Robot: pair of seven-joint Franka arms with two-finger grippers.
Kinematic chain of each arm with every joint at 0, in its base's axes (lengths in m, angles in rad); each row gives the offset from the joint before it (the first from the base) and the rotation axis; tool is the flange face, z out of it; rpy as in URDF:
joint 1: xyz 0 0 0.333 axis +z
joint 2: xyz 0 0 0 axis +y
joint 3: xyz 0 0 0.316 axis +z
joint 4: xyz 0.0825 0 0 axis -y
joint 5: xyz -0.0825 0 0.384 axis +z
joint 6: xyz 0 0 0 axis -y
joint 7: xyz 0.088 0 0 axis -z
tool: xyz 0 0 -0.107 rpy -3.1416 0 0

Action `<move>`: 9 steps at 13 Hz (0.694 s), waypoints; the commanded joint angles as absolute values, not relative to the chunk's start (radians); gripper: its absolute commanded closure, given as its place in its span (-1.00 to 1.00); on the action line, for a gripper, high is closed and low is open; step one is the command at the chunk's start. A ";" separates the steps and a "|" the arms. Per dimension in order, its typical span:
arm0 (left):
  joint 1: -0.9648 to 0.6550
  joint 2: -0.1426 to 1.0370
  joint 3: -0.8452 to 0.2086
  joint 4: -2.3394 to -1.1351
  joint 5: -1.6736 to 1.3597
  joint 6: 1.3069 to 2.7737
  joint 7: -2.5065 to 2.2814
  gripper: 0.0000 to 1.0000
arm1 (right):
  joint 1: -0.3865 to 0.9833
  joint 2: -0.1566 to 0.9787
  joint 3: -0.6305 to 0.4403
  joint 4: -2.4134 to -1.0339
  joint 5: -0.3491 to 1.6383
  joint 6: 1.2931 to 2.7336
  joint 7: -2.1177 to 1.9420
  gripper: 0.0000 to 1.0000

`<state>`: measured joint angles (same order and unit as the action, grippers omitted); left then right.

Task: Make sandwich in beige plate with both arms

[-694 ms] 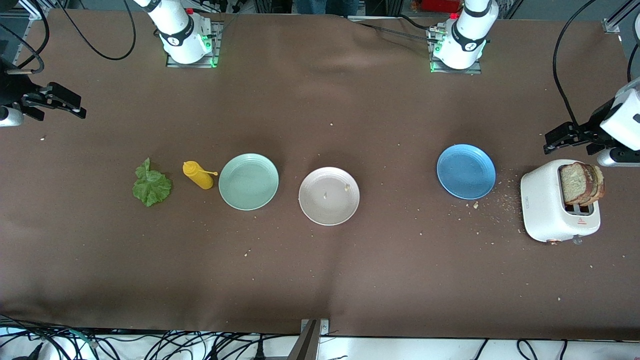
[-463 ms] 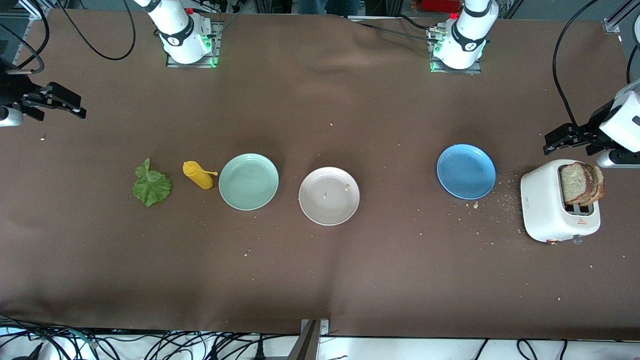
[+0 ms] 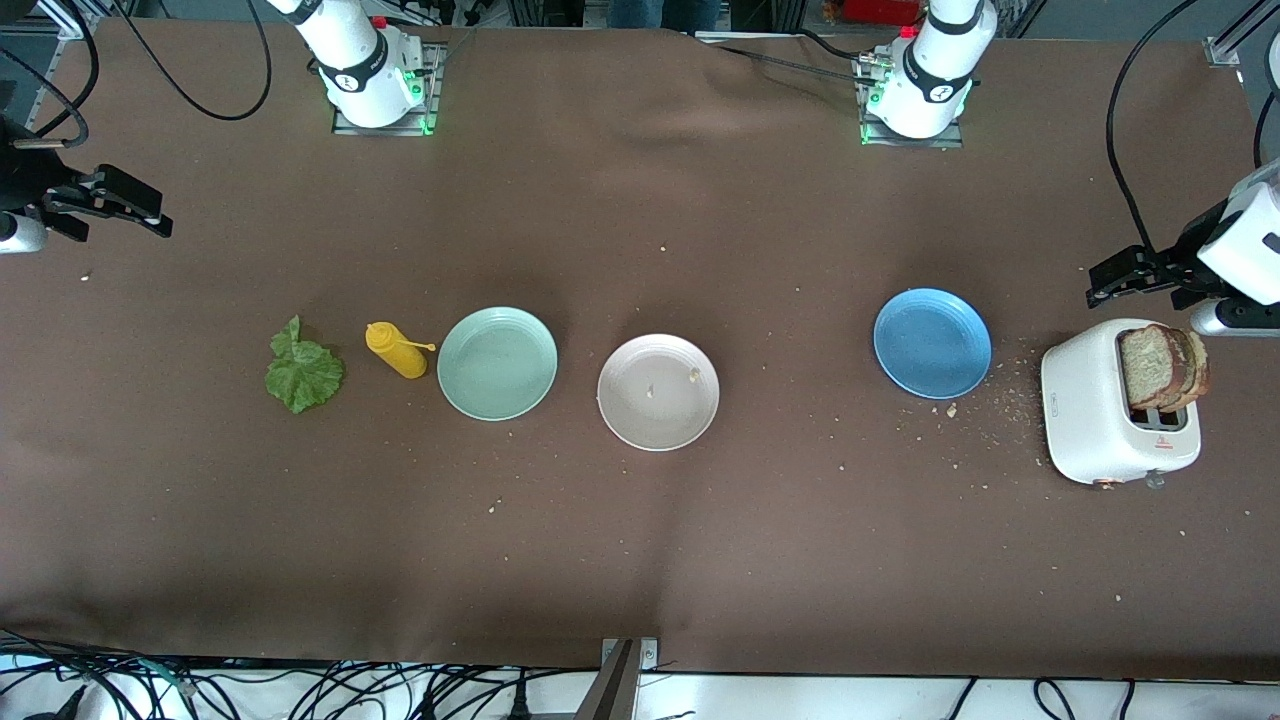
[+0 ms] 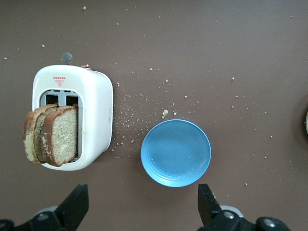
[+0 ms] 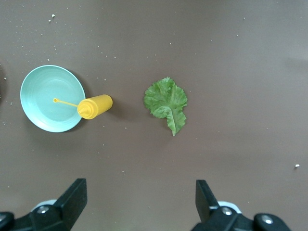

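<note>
The beige plate (image 3: 658, 392) lies mid-table, bare except for a few crumbs. Two slices of brown toast (image 3: 1160, 366) (image 4: 53, 135) stand in the slots of a white toaster (image 3: 1095, 420) (image 4: 96, 110) at the left arm's end. A green lettuce leaf (image 3: 303, 370) (image 5: 166, 102) lies flat on the cloth toward the right arm's end. My left gripper (image 3: 1102, 282) (image 4: 143, 207) hangs open and holds nothing, over bare cloth between the toaster and the blue plate. My right gripper (image 3: 150, 212) (image 5: 139, 202) is open and holds nothing too, over bare cloth near the table's end.
A yellow squeeze bottle (image 3: 397, 350) (image 5: 95, 106) lies on its side between the lettuce and a mint-green plate (image 3: 497, 362) (image 5: 45, 94). A blue plate (image 3: 932, 342) (image 4: 175, 152) sits beside the toaster, with crumbs scattered around it.
</note>
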<state>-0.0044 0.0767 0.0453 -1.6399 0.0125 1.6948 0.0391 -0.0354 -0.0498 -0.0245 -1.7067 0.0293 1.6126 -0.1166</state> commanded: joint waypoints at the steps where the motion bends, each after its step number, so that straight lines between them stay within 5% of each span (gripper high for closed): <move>1: 0.015 0.080 0.031 -1.628 0.015 1.681 0.061 -1.00 | -0.038 -0.051 -0.023 -1.695 0.037 1.609 -0.109 -1.00; 9: 0.015 0.072 0.028 -1.629 0.006 1.671 0.060 -1.00 | -0.038 -0.051 -0.021 -1.695 0.037 1.609 -0.113 -1.00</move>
<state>0.0001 0.0765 0.0438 -1.6398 0.0125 1.6926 0.0421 -0.0354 -0.0498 -0.0244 -1.7067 0.0293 1.6126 -0.1166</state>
